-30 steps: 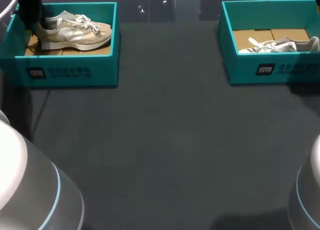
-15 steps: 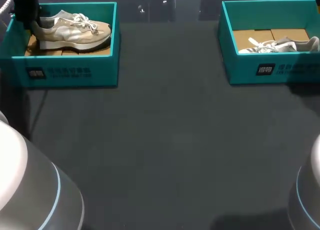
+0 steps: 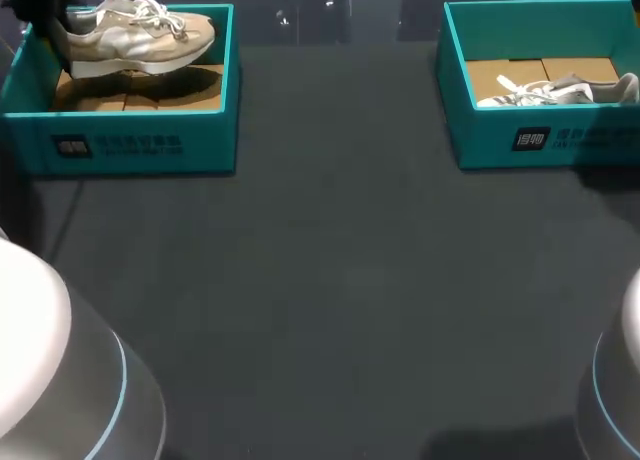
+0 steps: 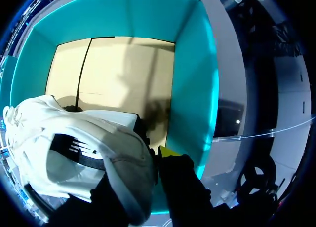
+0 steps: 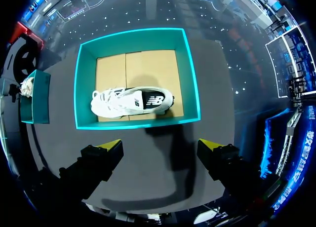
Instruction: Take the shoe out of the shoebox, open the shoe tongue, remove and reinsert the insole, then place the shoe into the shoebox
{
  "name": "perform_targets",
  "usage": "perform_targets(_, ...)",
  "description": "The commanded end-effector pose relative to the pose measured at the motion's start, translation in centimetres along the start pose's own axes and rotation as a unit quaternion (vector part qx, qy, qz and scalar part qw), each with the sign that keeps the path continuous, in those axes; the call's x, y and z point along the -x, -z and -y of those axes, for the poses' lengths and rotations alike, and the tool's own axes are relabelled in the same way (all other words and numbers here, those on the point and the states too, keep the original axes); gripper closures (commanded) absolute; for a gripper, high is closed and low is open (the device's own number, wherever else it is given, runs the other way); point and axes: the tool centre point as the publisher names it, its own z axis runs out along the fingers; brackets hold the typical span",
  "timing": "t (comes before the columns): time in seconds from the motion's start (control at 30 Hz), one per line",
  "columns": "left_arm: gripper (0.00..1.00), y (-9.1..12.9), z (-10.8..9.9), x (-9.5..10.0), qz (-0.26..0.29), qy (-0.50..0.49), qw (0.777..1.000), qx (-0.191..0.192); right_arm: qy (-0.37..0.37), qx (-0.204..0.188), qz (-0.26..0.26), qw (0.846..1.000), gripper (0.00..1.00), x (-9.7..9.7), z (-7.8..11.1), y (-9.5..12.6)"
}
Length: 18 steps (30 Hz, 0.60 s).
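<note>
The left hand (image 3: 48, 15) is clamped on the heel of the beige sneaker (image 3: 135, 35) and holds it above the left shoebox (image 3: 130, 145). The sole is clear of the cardboard floor (image 3: 140, 95) and the toe points toward the box's right wall. In the left wrist view the heel collar fills the space at the fingers, with the box open below.

The step in hand is taking the shoe out, and it looks roughly half done: the shoe is raised but not yet out over the table (image 3: 340, 280).

- A heel-only grip leaves the long toe end unsupported, so the shoe can pivot. A slow carry with the sole level should stop it swinging.
- The toe should be above the right wall's rim before any sideways travel, or it may catch and drag the light box.
- The laces hang loose on top and could snag an edge.
- The shoe is best set down sole-flat on the open middle of the table, toe toward the right arm, so the tongue and insole can be reached.

The right hand (image 5: 160, 155) hangs wide open, holding nothing, above the right shoebox (image 3: 540, 140), where a second sneaker (image 3: 560, 90) stands on its sole. It could help steady the toe.
</note>
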Motion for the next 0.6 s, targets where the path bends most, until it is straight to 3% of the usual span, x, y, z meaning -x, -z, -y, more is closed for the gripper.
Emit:
perform_targets(0.03,1.0,2.9,1.6,-0.3,0.002,-0.001,1.0,0.014,0.0,0.0,0.0,1.0,0.0,0.0,0.0,0.0)
perform_targets(0.3,1.0,7.0,2.3,-0.6,-0.001,-0.004,0.999,0.031,0.0,0.0,0.0,1.0,0.0,0.0,0.0,0.0)
perform_targets(0.6,1.0,12.9,4.6,-0.8,-0.005,-0.012,0.999,0.046,0.0,0.0,0.0,1.0,0.0,0.0,0.0,0.0)
